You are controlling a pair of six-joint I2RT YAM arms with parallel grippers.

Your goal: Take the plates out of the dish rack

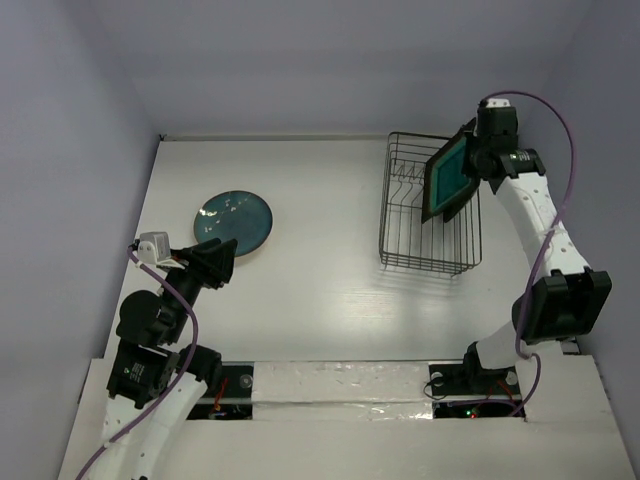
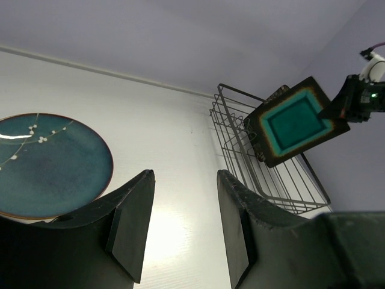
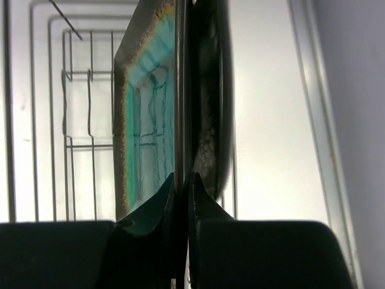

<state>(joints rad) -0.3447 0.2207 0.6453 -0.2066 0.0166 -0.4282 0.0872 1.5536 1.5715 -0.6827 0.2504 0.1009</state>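
A round teal plate (image 1: 234, 221) (image 2: 48, 165) with small white flowers lies flat on the table at the left. The black wire dish rack (image 1: 405, 200) (image 2: 289, 183) (image 3: 78, 114) stands at the right. A square teal plate (image 1: 450, 178) (image 2: 295, 123) (image 3: 147, 108) with a dark brown rim is tilted on edge over the rack's right side. My right gripper (image 1: 472, 160) (image 3: 182, 177) is shut on its upper rim. A dark curved surface (image 3: 212, 90) shows behind that rim. My left gripper (image 1: 222, 262) (image 2: 183, 180) is open and holds nothing, just in front of the round plate.
The white table (image 1: 320, 270) is walled in by pale panels at the back and both sides. The rack's upright prongs (image 1: 403, 185) stand bare in its left half. A purple cable (image 1: 565, 170) loops along the right arm.
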